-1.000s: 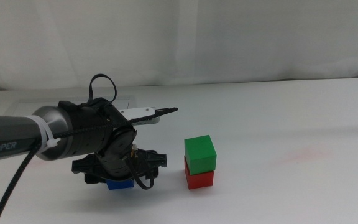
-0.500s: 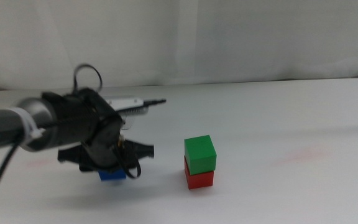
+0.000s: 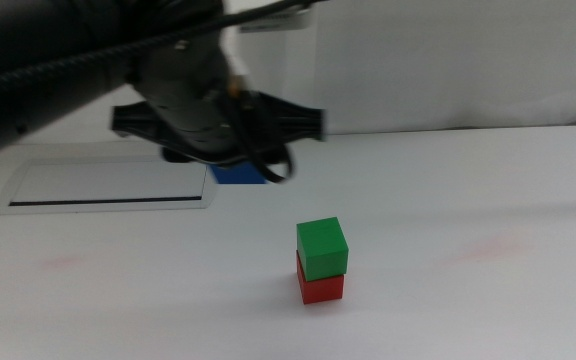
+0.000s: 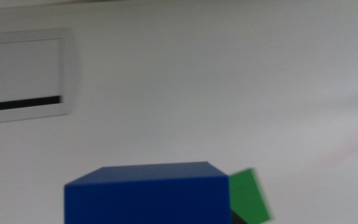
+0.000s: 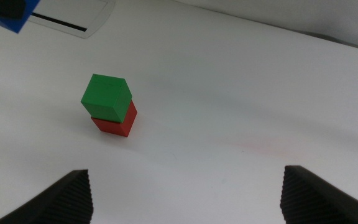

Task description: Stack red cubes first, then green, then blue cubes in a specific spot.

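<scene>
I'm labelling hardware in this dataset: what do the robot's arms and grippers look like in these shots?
The left arm is a thick dark tube ending in a black wrist block, with black cables running along it and looping near the left gripper, whose black body spreads wide to either side. No marking is readable. Of the right gripper only two dark jaws with ridged edges show; its arm is out of view.

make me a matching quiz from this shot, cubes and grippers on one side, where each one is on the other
Things:
1. red cube
2. green cube
3. blue cube
4. right gripper

Places:
A. held up off the table in the left gripper
B. on the white table, at the bottom of the stack
C. open, hanging above the table, away from the stack
D. sitting on top of the red cube

Pairs: 1-B, 2-D, 3-A, 4-C
</scene>
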